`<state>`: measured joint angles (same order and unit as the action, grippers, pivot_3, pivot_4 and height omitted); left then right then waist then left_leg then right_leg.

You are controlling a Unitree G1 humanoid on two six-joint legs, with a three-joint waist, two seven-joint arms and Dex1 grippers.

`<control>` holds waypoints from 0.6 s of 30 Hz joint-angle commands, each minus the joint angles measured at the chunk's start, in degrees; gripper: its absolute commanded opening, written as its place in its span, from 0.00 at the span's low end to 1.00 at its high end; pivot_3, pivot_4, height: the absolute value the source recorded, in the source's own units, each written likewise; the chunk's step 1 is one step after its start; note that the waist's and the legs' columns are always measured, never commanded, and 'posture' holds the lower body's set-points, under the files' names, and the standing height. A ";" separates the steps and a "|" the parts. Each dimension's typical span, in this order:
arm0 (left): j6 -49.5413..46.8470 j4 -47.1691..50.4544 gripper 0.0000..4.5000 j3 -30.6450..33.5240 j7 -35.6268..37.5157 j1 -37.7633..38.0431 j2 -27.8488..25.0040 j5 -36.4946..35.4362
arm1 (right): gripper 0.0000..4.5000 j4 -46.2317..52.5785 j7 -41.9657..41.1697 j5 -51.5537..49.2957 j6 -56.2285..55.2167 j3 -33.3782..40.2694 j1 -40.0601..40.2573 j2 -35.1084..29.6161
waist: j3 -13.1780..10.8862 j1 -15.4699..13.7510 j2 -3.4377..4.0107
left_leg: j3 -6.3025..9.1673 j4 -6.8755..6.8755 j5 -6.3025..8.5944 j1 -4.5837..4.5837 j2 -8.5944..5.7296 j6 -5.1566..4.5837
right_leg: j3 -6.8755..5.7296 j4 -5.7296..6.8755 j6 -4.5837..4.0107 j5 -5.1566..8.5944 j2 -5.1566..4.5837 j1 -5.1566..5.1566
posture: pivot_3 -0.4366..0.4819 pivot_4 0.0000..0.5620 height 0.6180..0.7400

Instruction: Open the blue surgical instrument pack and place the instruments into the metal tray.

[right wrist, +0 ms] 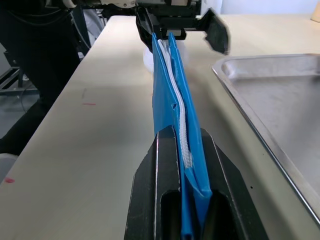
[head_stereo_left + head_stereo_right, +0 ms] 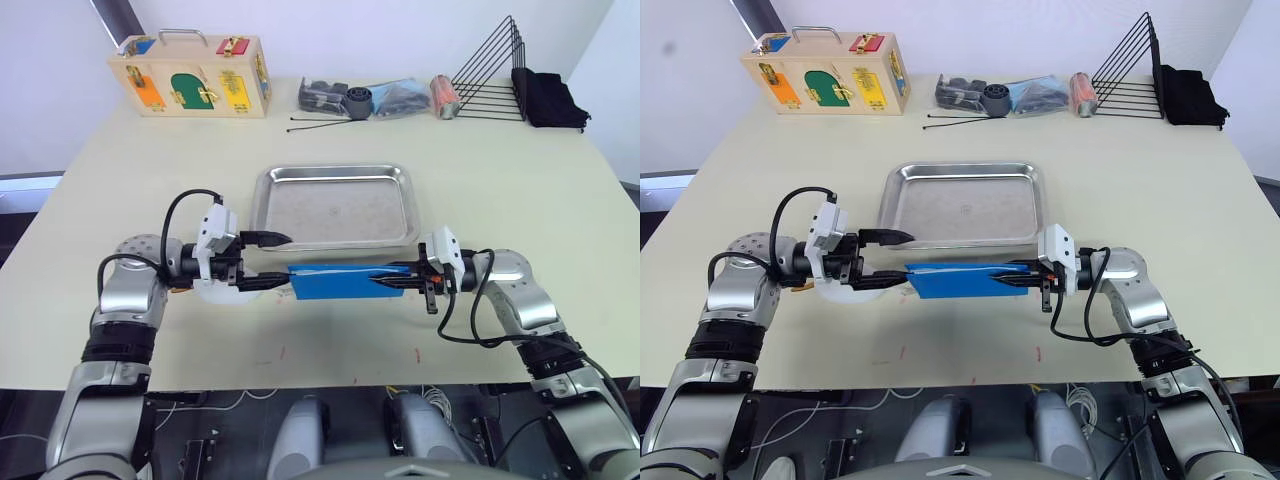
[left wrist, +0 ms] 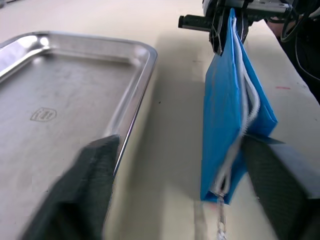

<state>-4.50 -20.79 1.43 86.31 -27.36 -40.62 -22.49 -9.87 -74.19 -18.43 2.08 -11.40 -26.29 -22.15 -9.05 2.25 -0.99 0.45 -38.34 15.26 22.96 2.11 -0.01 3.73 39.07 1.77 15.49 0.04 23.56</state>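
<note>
Right gripper (image 1: 186, 165) pinches the pack (image 2: 345, 282) beside the tray (image 2: 262, 195); left gripper (image 2: 268, 262) spread at its other end; latch box (image 2: 190, 76), rack (image 2: 490, 75) well behind.

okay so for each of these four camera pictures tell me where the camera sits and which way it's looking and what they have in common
Left and right eye views: on the head, looking forward and down at the table; both arms show.
Left wrist view: on the left wrist, looking along the open left pincer at the blue pack and metal tray.
Right wrist view: on the right wrist, looking along the right pincer shut on the pack's edge, toward the left pincer.
Shared: all show pack and tray.
</note>
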 commanded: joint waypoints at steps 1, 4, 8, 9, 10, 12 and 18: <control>-1.86 4.43 0.39 -0.21 0.50 0.72 0.69 -1.97 | 0.00 2.96 -0.02 -1.13 -0.26 0.44 -0.38 -0.08 | 0.00 0.00 0.00 | 0.00 0.00 0.00 0.00 0.00 0.00 | 0.00 0.00 0.00 0.00 0.00 0.00 | 0.48 0.27 1.00; -6.53 9.00 0.09 -0.13 0.46 2.89 1.23 -4.71 | 0.00 3.11 0.10 -1.13 -0.13 0.38 -0.27 -0.11 | 0.00 0.02 0.00 | 0.04 0.00 0.00 0.00 0.03 0.00 | 0.02 0.00 0.00 0.00 -0.03 0.00 | 0.48 0.27 1.00; -9.59 11.03 0.03 -0.09 0.70 4.73 0.75 -5.62 | 0.00 3.36 0.27 -1.35 0.43 0.36 -0.11 -0.17 | 0.00 0.05 0.00 | 0.10 0.00 0.00 0.00 0.02 0.00 | 0.01 0.03 0.00 0.00 -0.02 0.00 | 0.48 0.27 1.00; -9.66 10.82 0.03 -0.02 0.66 4.89 0.60 -5.40 | 0.00 3.46 0.16 -1.57 1.04 0.33 -0.08 -0.28 | 0.00 0.05 0.00 | 0.11 0.00 0.00 -0.01 0.02 0.00 | 0.02 0.03 0.00 0.00 -0.02 0.00 | 0.48 0.27 1.00; -9.69 10.53 0.03 0.12 0.57 4.96 0.49 -5.19 | 0.00 3.58 0.04 -1.76 1.77 0.29 -0.06 -0.49 | 0.00 0.05 0.00 | 0.11 0.00 0.00 -0.01 0.02 0.00 | 0.02 0.03 0.00 0.00 -0.02 0.00 | 0.48 0.27 1.00; -9.51 9.82 0.03 0.49 -0.36 4.89 0.56 -4.69 | 0.00 4.01 -0.19 -2.25 3.66 0.33 0.04 -1.05 | 0.00 -0.02 0.00 | 0.10 0.00 0.00 -0.01 0.02 0.00 | 0.02 0.02 0.00 0.00 -0.02 0.00 | 0.48 0.27 1.00; -9.40 9.21 0.00 0.19 -1.34 5.01 1.14 -4.28 | 0.16 6.62 -0.11 -3.82 8.85 1.02 0.22 -1.76 | 0.00 -0.03 0.00 | 0.11 0.00 0.00 -0.01 0.01 0.00 | 0.02 0.02 0.00 0.00 -0.02 0.00 | 0.48 0.27 1.00</control>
<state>-14.23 -12.04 1.15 85.29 -22.29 -39.25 -26.69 -6.55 -74.23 -20.28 10.03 -11.43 -26.08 -23.41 -9.05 2.22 -0.99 0.57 -38.34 15.26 22.95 2.13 -0.01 3.75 39.09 1.77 15.49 0.02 23.56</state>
